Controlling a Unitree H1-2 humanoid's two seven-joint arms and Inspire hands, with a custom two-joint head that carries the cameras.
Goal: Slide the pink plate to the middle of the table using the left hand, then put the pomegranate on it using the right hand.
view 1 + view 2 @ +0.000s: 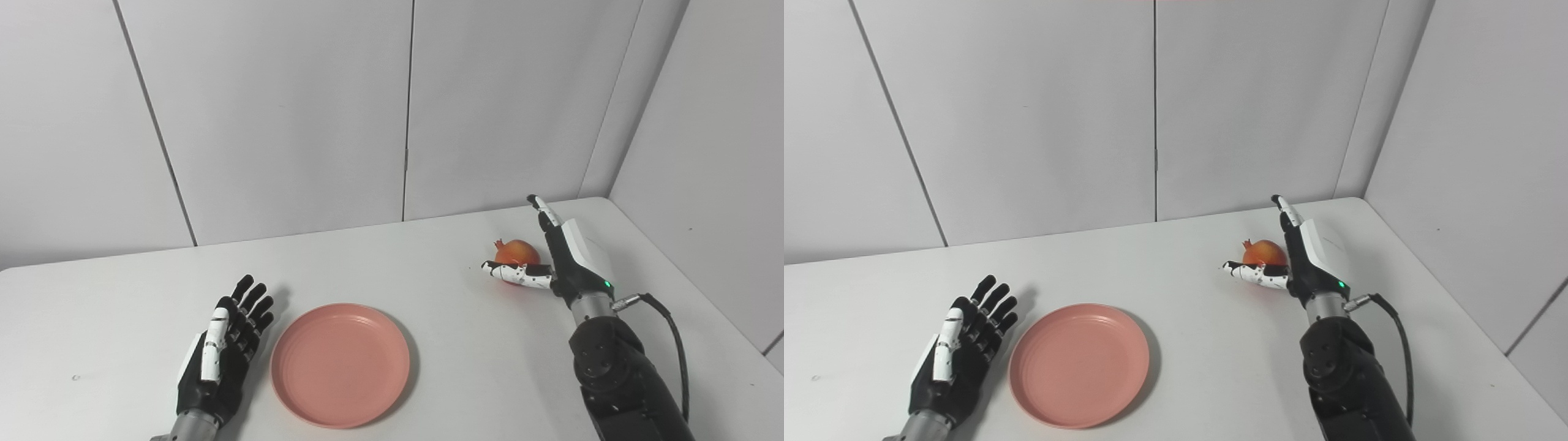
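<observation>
The plate (340, 364) lies flat on the table (429, 257), near its front edge and a little left of the middle, and everything else can be placed from it. Just beside the plate's left rim rests the left hand (222, 352), palm turned toward the plate, fingers straight and slightly apart, holding nothing and not touching the rim. Well to the right of the plate and farther back sits the pomegranate (518, 252), on the table with its small crown pointing up and to the left. The right hand (554, 257) is at the fruit's right side, spread wide: the thumb (511, 273) reaches across the front of the pomegranate (low, close to the tabletop), while the fingers (544, 211) point up and away behind it. Whether the palm actually touches the fruit cannot be told. Grey wall panels (275, 110) stand behind the table.
</observation>
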